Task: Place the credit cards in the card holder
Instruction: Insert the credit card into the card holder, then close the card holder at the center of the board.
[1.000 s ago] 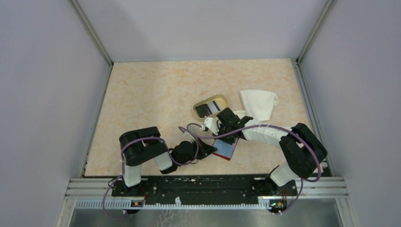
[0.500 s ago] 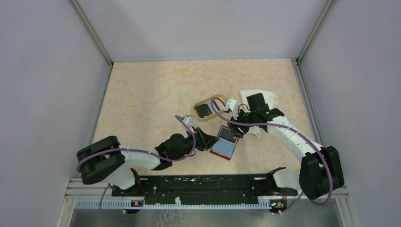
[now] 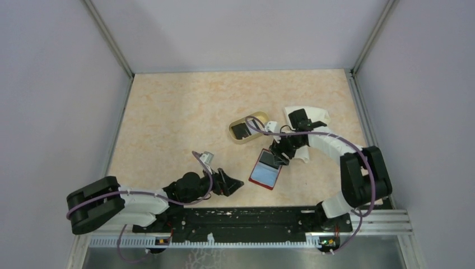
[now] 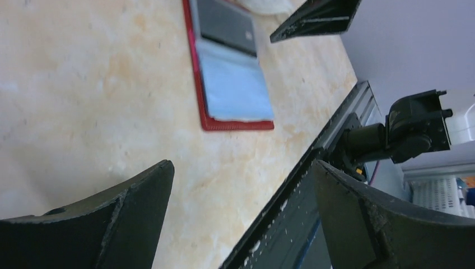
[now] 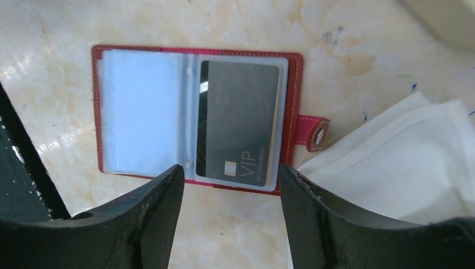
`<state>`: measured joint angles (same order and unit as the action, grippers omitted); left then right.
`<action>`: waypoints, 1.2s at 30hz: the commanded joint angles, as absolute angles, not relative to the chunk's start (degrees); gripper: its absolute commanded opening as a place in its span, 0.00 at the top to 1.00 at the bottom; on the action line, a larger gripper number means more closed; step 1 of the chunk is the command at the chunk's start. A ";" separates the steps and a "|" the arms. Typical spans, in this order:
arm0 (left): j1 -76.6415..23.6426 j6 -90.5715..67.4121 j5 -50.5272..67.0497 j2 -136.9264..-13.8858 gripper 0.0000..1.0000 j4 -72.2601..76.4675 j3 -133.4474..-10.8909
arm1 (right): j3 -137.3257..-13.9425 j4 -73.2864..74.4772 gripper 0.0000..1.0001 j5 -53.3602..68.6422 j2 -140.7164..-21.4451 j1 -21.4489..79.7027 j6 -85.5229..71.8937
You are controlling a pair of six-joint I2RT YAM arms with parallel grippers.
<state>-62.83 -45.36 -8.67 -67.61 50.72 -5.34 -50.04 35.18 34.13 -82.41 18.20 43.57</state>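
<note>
The holder (image 5: 140, 112) lies open on the table (image 3: 179, 112), one card (image 5: 238, 123) slotted in a sleeve. The left gripper (image 4: 241, 165) and right gripper (image 5: 229, 168) are held apart, empty. Next, both grippers go to the open holder; the cards in the tray (image 3: 255, 117) stay put.

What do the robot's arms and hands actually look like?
The left arm and right arm are white segments with chunky black joints, each trailing a purple cable. The left hand and right hand are black, with two broad curved fingers.
</note>
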 commanded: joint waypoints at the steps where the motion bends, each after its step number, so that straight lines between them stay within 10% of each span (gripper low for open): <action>1: -62.51 -54.29 -4.70 -69.42 0.03 53.59 -3.38 | -52.50 31.43 0.39 29.53 -86.99 17.90 37.49; 9: -62.49 -62.33 -2.62 -78.67 0.18 54.72 -6.10 | -52.02 30.62 0.43 26.44 -91.87 17.85 34.49; 25: -63.45 -82.40 -7.03 -94.49 0.10 57.97 -8.10 | -53.48 38.32 0.66 33.03 -97.32 17.84 34.63; 36: -63.46 -75.70 -10.60 -110.61 0.11 93.56 -8.51 | -53.34 39.61 0.67 34.01 -97.73 18.66 34.85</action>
<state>-63.51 -81.08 -5.89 -104.68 80.18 -10.35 -53.74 35.81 33.28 -95.77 17.65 34.87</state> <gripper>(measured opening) 0.887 0.335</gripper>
